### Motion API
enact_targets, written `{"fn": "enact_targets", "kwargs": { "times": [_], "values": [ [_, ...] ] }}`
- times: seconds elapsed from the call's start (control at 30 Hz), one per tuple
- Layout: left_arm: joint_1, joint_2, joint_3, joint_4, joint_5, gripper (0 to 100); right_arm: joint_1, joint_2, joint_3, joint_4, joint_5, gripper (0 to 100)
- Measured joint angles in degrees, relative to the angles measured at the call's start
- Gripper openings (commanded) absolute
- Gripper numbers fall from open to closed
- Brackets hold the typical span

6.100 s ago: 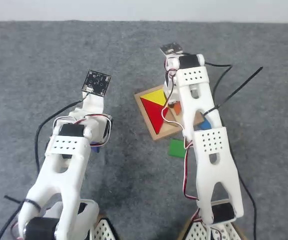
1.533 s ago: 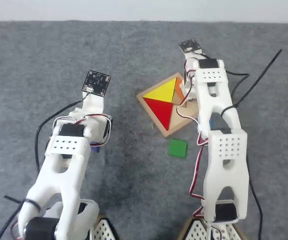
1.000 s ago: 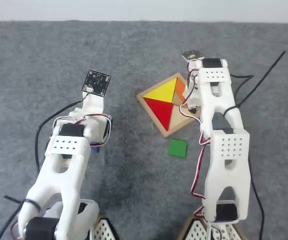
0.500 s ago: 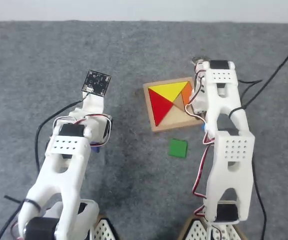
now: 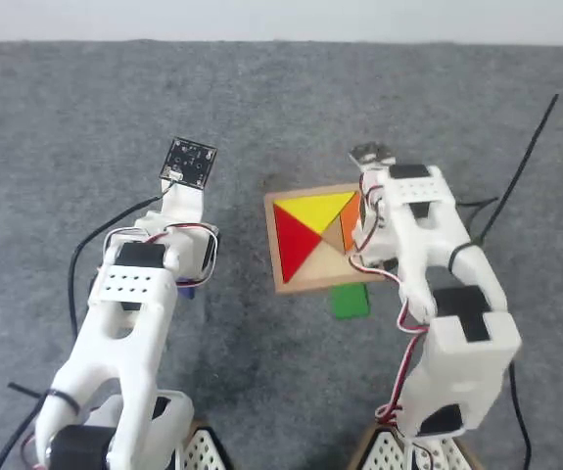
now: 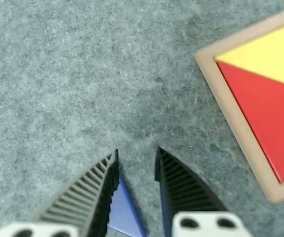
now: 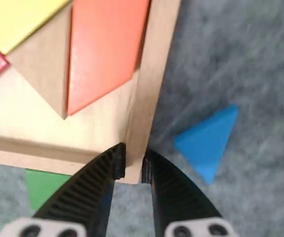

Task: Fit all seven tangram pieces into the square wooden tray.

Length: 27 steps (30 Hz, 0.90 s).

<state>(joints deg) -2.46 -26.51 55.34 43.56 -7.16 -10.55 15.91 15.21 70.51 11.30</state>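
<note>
Two arms: white, side by side on the grey carpet (image 5: 261, 98); the right one bends over the right side of the tray, and the left one stands well apart from the tray on the left.
Right gripper (image 7: 132, 164): pressed together on the wall of the square wooden tray (image 5: 270, 240), close to a corner, with one ribbed black finger inside the rim and the other outside.
Left gripper (image 6: 137, 155): fingers spread a little, tips clear of each other above the carpet; a dark blue triangle (image 6: 124, 215) shows in the gap, close to one finger and clear of the other.
Tray: flat on the carpet between the arms, nearer the right one; two corners of its rim (image 6: 240, 133) show in the left wrist view.
Inside the tray: four pieces lying flat, a yellow triangle (image 5: 318, 208) along the far edge, a red triangle (image 5: 293, 243) along the left edge and meeting the yellow, an orange flat piece (image 7: 104, 49) against the right wall, and a tan triangle between it and the yellow; elsewhere the bare wood floor shows.
Outside the tray: a green square (image 5: 350, 302) on the carpet, just beside the near edge; a light blue triangle (image 7: 208, 140) on the carpet near the pinched wall, apart from it.
</note>
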Motion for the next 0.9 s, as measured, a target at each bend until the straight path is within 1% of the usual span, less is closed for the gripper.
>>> {"fn": "enact_targets", "kwargs": {
  "times": [0.1,0.2,0.37,0.5,0.57,0.63,0.7,0.77,0.83,0.9],
  "values": [
    [0.00,0.00,0.00,0.00,0.00,13,-0.26,-3.60,1.67,0.09,-0.26,17.8],
    [0.00,0.00,0.00,0.00,0.00,13,-1.23,-7.91,3.43,-1.05,-1.23,21.7],
    [0.00,0.00,0.00,0.00,0.00,13,-1.93,-17.58,10.73,-2.81,-3.78,19.5],
    [0.00,0.00,0.00,0.00,0.00,13,-5.80,-26.64,21.10,-7.38,-4.04,19.1],
    [0.00,0.00,0.00,0.00,0.00,13,-6.42,-28.84,25.49,-10.55,-4.22,19.1],
    [0.00,0.00,0.00,0.00,0.00,13,-8.53,-29.10,27.87,-11.69,-4.75,19.1],
    [0.00,0.00,0.00,0.00,0.00,13,-12.40,-29.10,29.98,-12.04,-6.77,19.1],
    [0.00,0.00,0.00,0.00,0.00,13,-15.38,-29.10,30.95,-12.22,-10.55,19.1],
    [0.00,0.00,0.00,0.00,0.00,13,-17.23,-29.10,31.12,-12.40,-14.07,19.1],
    [0.00,0.00,0.00,0.00,0.00,13,-17.58,-29.10,31.12,-13.10,-15.47,19.4]
  ]
}}
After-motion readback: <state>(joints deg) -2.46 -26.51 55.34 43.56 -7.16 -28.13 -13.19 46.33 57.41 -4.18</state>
